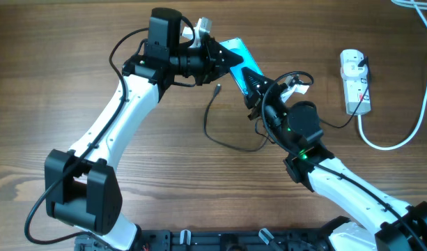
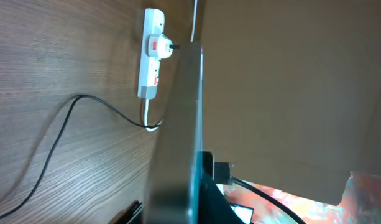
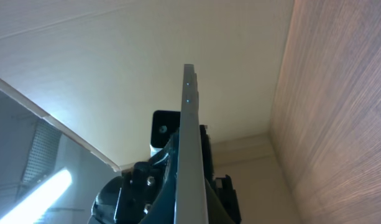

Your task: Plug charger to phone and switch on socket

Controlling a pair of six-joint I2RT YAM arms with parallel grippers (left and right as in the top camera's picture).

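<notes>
The phone [image 1: 235, 54], with a teal screen, is held tilted above the table between both grippers. My left gripper [image 1: 216, 56] is shut on its upper end and my right gripper [image 1: 253, 85] is shut on its lower end. The phone shows edge-on in the left wrist view [image 2: 178, 137] and the right wrist view [image 3: 190, 124]. The charger's thin dark cable [image 1: 207, 129] lies looped on the table. Its connector tip [image 1: 219, 88] lies free just below the phone. Its black plug [image 1: 365, 66] sits in the white socket [image 1: 354, 84] at the right, which also shows in the left wrist view [image 2: 151, 56].
A thicker white lead [image 1: 401, 139] curves from the socket along the right edge of the wooden table. The charger cable runs under my right arm toward the socket. A dark rail lies along the table's front edge [image 1: 220, 240].
</notes>
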